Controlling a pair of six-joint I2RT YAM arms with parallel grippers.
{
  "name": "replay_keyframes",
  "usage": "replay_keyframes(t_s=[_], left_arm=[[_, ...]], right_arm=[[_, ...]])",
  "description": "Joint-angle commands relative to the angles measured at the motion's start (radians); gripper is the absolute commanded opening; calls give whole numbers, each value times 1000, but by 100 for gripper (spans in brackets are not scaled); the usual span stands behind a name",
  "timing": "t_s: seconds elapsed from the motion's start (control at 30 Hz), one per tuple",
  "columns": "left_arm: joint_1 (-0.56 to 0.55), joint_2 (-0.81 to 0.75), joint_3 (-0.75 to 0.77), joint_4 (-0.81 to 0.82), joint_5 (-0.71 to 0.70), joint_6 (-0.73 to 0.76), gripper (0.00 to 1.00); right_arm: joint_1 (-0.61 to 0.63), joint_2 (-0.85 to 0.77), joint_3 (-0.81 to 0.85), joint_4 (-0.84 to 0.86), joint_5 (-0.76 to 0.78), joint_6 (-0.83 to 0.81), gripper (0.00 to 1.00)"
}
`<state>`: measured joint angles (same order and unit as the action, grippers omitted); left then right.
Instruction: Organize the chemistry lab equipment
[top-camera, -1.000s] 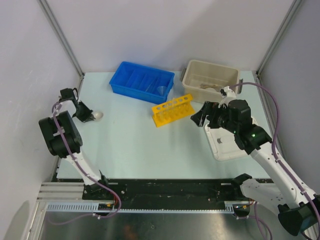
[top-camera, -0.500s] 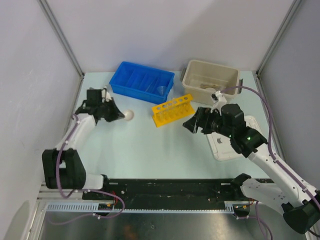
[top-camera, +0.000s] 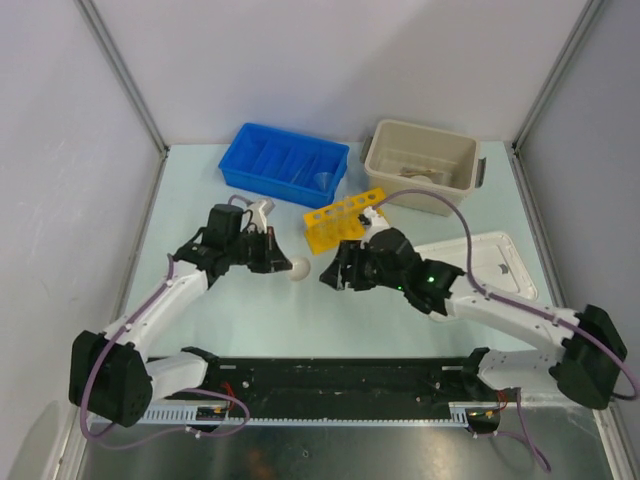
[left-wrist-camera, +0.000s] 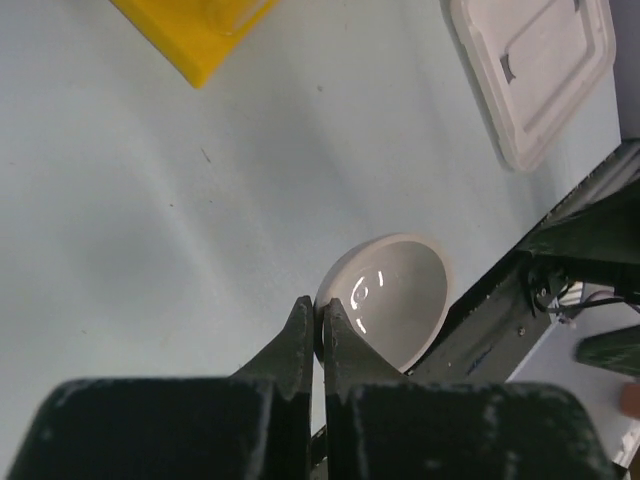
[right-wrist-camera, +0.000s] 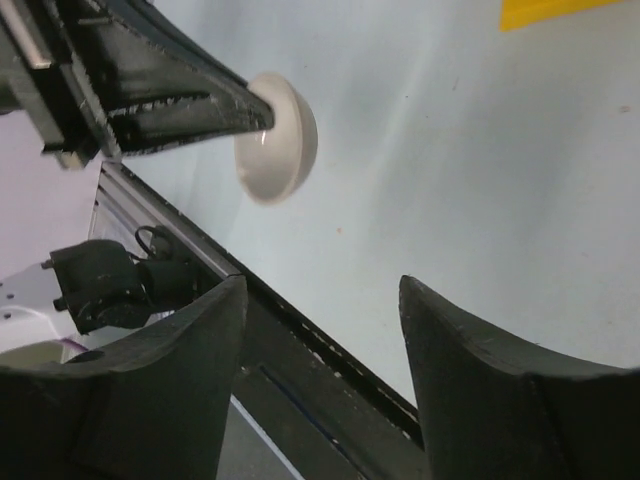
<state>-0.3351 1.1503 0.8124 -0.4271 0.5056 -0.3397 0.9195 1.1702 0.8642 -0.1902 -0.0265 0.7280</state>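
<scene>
My left gripper (top-camera: 285, 263) is shut on the rim of a small white dish (top-camera: 299, 269) and holds it over the middle of the table. The dish shows in the left wrist view (left-wrist-camera: 385, 297), its rim pinched between my fingertips (left-wrist-camera: 320, 322). My right gripper (top-camera: 330, 275) is open and empty, just right of the dish and facing it. The right wrist view (right-wrist-camera: 322, 287) shows the dish (right-wrist-camera: 280, 135) ahead, apart from its fingers. The yellow holed rack (top-camera: 345, 220) lies behind both grippers. A clear funnel (top-camera: 322, 181) sits in the blue bin.
The blue divided bin (top-camera: 284, 165) stands at the back left, the beige tub (top-camera: 420, 165) at the back right with small items inside. The white lid (top-camera: 480, 262) lies flat at the right. The black base rail runs along the near edge.
My left arm has swung from the far left to the table's middle, carrying the white dish. My right arm has moved left off the lid toward the dish.
</scene>
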Motion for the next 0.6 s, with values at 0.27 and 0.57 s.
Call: replay_keyframes(t_s=[0.27,0.57], left_arm=[[-20,-30,-22,72,141,33,0],[-19,-43,-28,97,187,26,3]], right_arm=[[24,197,-1,362,20,119,55],[15,242,13,360,65,125,31]])
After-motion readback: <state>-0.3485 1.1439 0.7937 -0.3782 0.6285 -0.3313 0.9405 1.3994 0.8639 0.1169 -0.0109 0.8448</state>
